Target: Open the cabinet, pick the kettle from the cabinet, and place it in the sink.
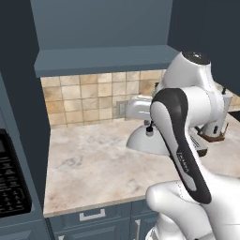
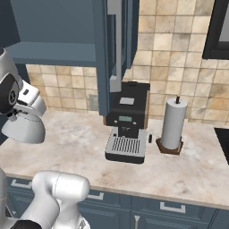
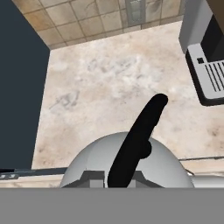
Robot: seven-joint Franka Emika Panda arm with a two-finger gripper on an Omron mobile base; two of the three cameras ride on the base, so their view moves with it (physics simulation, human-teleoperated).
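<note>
**Kettle held above the counter, jaws clamped on its handle**

Left base view: the white arm fills the foreground. Past its dark forearm the whitish kettle (image 1: 143, 140) hangs over the marble counter (image 1: 89, 164), its small dark knob showing beside the arm. The tiled backsplash (image 1: 84, 96) runs behind, under the blue-grey cabinet (image 1: 101, 28).

Right base view: the arm's white base sits lowest in the frame, with the kettle (image 2: 24, 127) at the left edge, clear of the counter (image 2: 71, 145). The cabinet (image 2: 53, 27) has a door (image 2: 115, 44) standing open above the black coffee machine (image 2: 127, 123). The paper towel roll (image 2: 173, 123) stands just right of the machine.

Hand view: the kettle (image 3: 127, 164) lies directly below, its black arched handle (image 3: 140, 135) running up from the gripper (image 3: 120, 183), whose jaws are clenched on it. The coffee machine (image 3: 205, 61) sits at upper right.
</note>
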